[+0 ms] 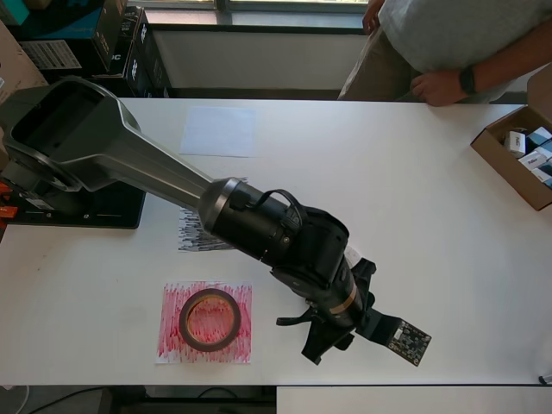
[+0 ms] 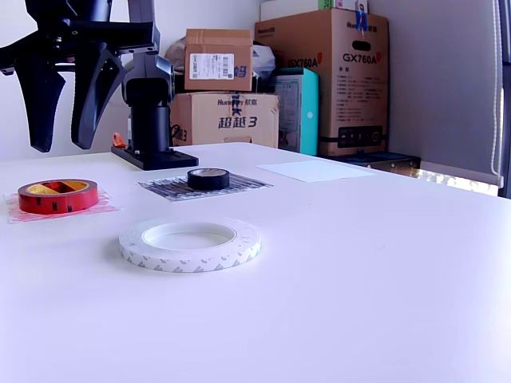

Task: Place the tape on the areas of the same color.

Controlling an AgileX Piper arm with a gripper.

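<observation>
White tape (image 2: 190,243) lies on the table, below the raised hand (image 2: 57,96) (fingers apart, empty)

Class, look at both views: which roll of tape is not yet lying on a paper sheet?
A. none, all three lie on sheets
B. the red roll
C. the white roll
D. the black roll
C. In the exterior view the white roll lies on the bare table, while the white sheet holds nothing.
</observation>
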